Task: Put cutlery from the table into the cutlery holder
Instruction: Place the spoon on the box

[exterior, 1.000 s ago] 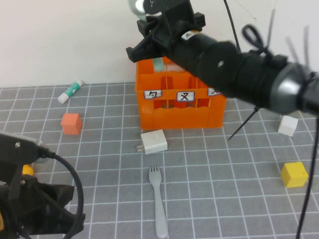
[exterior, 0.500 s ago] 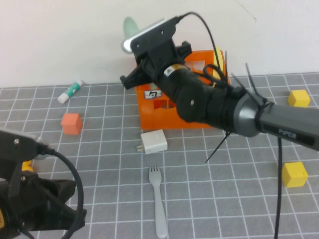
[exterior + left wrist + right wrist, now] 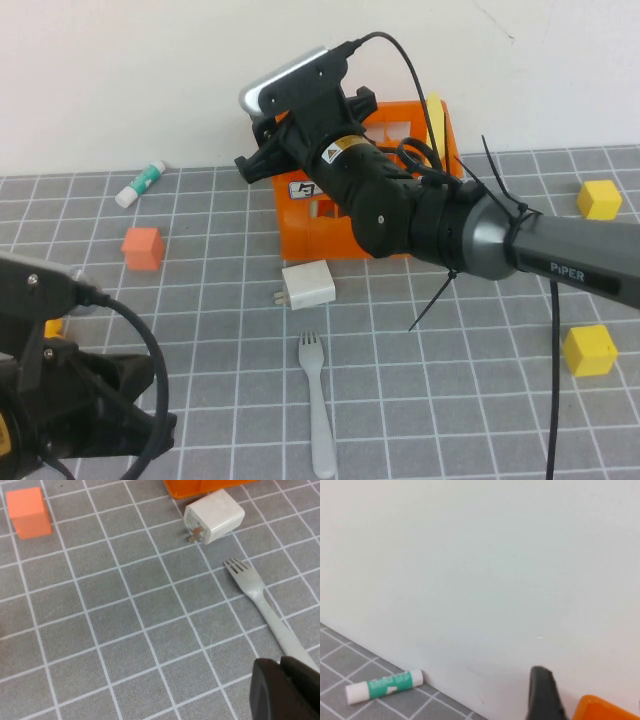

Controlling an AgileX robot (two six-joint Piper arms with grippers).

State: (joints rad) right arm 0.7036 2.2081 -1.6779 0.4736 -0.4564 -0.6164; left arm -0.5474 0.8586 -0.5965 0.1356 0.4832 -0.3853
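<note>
Right hand (image 3: 262, 150), open, whether still moving not discernible, hovers above the orange cutlery holder (image 3: 330, 225), where the yellow knife (image 3: 437, 120) stands; left hand (image 3: 70, 415), shut, waits beside the grey fork (image 3: 318, 405) on the worktop (image 3: 210, 300).

A robotics test bench in a laboratory: a flat grey counter (image 3: 450, 400) ruled with a white grid stands against a bare white wall (image 3: 130, 70), scattered with small yellow foam cubes (image 3: 588, 350) and an orange cube (image 3: 142, 248), under a black cabled arm lettered "PiPER" (image 3: 470, 235).
</note>
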